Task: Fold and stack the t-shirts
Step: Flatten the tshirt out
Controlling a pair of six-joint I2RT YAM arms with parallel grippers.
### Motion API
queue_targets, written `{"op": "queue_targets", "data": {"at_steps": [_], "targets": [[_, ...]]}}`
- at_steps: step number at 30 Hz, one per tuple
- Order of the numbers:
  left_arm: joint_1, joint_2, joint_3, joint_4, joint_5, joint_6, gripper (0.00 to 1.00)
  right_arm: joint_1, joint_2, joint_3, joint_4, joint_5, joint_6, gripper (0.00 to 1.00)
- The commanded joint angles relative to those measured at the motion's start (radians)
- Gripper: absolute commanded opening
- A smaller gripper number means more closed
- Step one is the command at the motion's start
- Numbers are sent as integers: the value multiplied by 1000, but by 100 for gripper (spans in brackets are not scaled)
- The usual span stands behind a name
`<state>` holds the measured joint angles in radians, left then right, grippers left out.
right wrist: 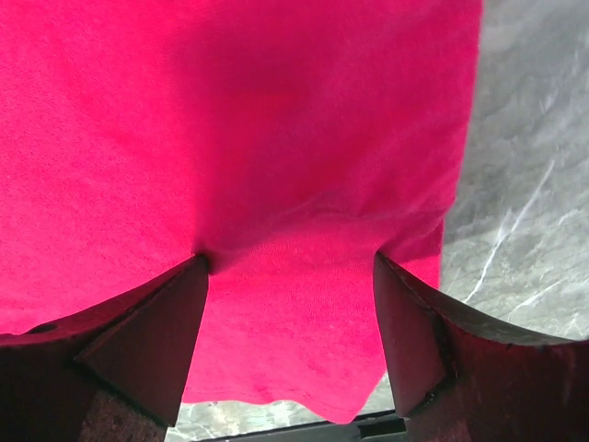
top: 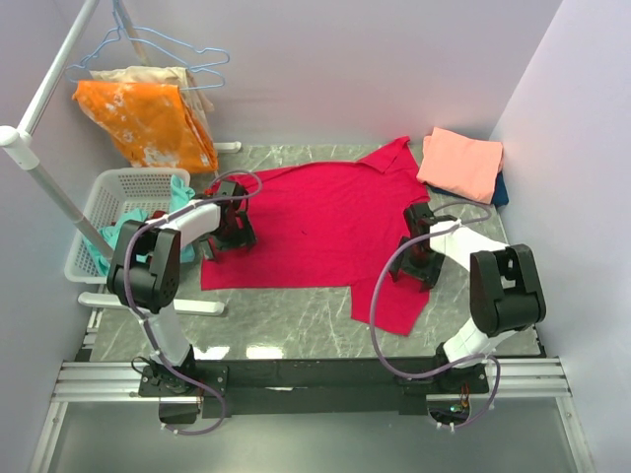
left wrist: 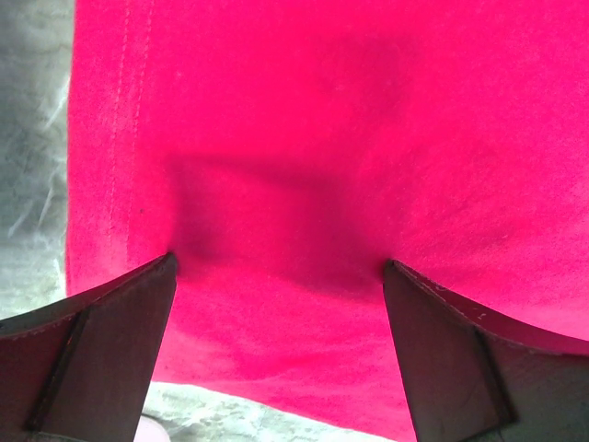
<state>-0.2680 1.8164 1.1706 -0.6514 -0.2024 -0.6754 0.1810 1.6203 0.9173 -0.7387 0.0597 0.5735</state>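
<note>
A large crimson-red t-shirt [top: 315, 222] lies spread flat on the marble table [top: 296, 320], with one sleeve hanging toward the front right. My left gripper [top: 235, 232] stands open at the shirt's left edge, its fingertips pressing down into the red cloth [left wrist: 304, 138]. On the shirt's right side my right gripper [top: 419, 258] is also open, both tips dug into the cloth [right wrist: 276, 120], which puckers between them near the sleeve hem. A folded salmon-pink t-shirt [top: 461, 163] sits at the back right on top of a dark blue one [top: 501, 189].
A white basket [top: 118, 197] holding teal cloth [top: 179, 197] stands on the table's left side. An orange white-blotched cloth [top: 148, 118] hangs on a rack at the back left, and a white pole [top: 39, 168] slants in front of it. Walls close in at the back and right.
</note>
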Motion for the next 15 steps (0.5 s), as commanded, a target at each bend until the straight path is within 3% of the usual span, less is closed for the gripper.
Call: {"op": "queue_targets", "data": {"at_steps": [1, 15], "targets": [[-2, -57, -8, -68, -31, -12, 100, 6, -48, -67, -22, 72, 28, 78], [-62, -98, -88, -96, -77, -46, 99, -8, -183, -190, -60, 83, 124, 78]]}}
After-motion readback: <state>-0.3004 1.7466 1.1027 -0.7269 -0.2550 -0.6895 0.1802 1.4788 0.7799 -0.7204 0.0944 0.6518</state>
